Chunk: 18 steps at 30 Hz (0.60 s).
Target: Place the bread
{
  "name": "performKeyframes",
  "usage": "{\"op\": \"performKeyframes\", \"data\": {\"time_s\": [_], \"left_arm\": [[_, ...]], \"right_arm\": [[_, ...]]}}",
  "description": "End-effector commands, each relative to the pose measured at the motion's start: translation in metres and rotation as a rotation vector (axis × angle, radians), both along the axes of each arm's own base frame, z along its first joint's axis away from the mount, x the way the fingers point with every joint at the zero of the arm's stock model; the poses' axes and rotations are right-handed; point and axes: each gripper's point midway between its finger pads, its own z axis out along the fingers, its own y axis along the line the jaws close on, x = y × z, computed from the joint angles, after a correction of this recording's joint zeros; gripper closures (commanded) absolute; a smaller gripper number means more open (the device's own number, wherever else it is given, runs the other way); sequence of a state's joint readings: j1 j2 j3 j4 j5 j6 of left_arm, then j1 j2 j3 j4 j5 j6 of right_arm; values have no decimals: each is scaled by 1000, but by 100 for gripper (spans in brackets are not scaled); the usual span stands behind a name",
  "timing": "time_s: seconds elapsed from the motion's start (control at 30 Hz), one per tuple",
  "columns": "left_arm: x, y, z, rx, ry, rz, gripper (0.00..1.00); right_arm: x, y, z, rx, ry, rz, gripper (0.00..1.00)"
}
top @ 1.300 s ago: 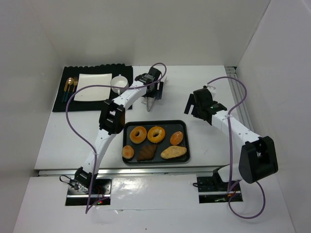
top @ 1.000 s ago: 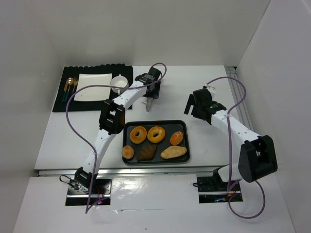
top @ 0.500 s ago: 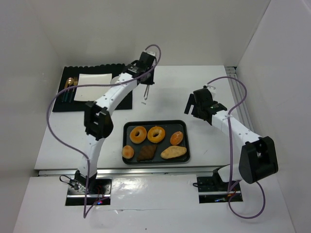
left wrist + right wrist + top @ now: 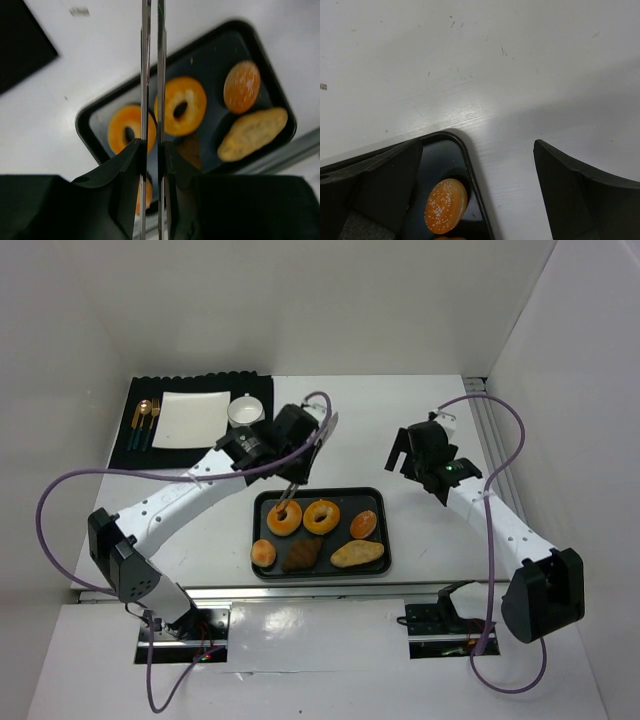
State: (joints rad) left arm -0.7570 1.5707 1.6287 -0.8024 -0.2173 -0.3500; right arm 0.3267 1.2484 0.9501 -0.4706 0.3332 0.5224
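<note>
Left gripper: fingers clamped narrow on a pair of metal tongs. The blades are squeezed almost parallel, with only a slit between them and nothing in it. The tong tips run out of the wrist view at 12 o'clock.

Top view: the tongs slant down from the left gripper, tips over the 10 o'clock corner of the dark tray, at the left doughnut. Whether they touch it I cannot tell.

Bread is all on the tray. The right doughnut is just beside the left one, the sesame bun is at 2 o'clock and the oblong roll at 4 o'clock. A white square plate sits on a black placemat, well off at 10 o'clock from the tray, with a cup beside it.

Right gripper: jaws spread wide and empty, hovering off the tray's 2 o'clock corner.

Risks, as I judge them:
- The blades look too tightly pinched to straddle a doughnut.
- Easing the squeeze could let the tongs slip or twist in the fingers.
- A slanted approach may shove the left doughnut into its neighbour.
- A weak pinch could drop the bread on the way, and the cup stands close to the likely path to the plate.
</note>
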Motion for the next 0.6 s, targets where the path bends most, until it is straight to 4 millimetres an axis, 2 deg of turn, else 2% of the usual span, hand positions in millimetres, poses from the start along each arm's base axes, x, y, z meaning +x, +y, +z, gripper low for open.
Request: {"op": "performKeyframes", "data": {"time_s": [0.0, 0.13, 0.27, 0.37, 0.5, 0.57], "left_arm": [[-36, 5, 1, 3, 38, -25, 65], [-67, -3, -5, 64, 52, -85, 60], [-86, -8, -11, 111, 60, -133, 54], [-96, -19, -18, 111, 90, -179, 47], [-97, -20, -26, 117, 120, -150, 43], [-103, -31, -27, 63, 152, -169, 38]], "right_arm": [[2, -7, 29, -9, -63, -19, 1], [0, -8, 27, -12, -55, -19, 1], [0, -10, 31, -24, -57, -20, 1], [1, -11, 31, -30, -59, -27, 1], [1, -14, 34, -41, -64, -40, 1], [-3, -19, 35, -58, -58, -55, 1]]}}
